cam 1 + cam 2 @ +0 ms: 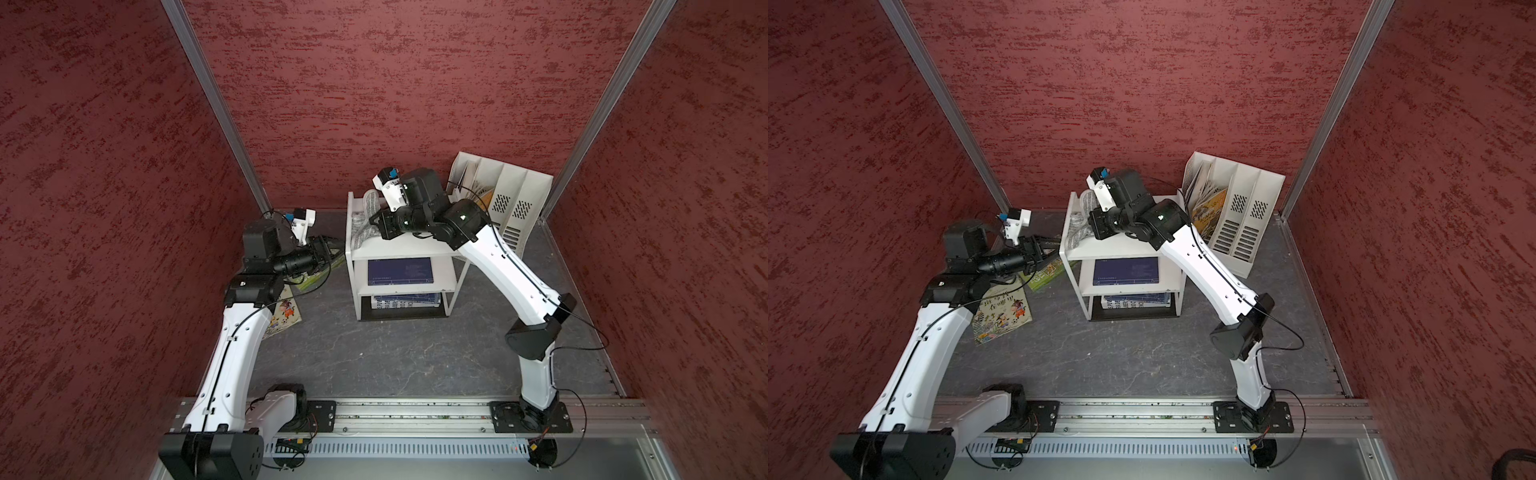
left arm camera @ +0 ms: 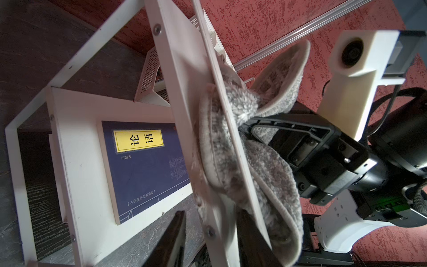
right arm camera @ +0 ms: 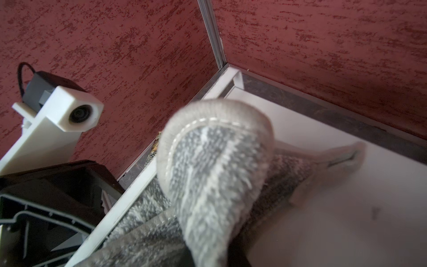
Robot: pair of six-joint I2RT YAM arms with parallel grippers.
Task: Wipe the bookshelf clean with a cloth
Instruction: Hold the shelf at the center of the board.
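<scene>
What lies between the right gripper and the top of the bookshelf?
The grey cloth, pinched by the right gripper and bunched on top of the bookshelf; nothing else. The left wrist view shows it clearest.

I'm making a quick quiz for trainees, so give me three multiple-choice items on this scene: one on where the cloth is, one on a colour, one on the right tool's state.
1. Where is the cloth? A on the bookshelf top tier; B on the floor; C in the file holder.
2. The middle-tier book has a cover that is: A red; B dark blue; C green.
3. The right tool is: A open and empty; B shut on the cloth; C shut on a book.
Answers: A, it lies on the white top; B, blue with a yellow label; B, fabric bunches in its closed grip.
</scene>
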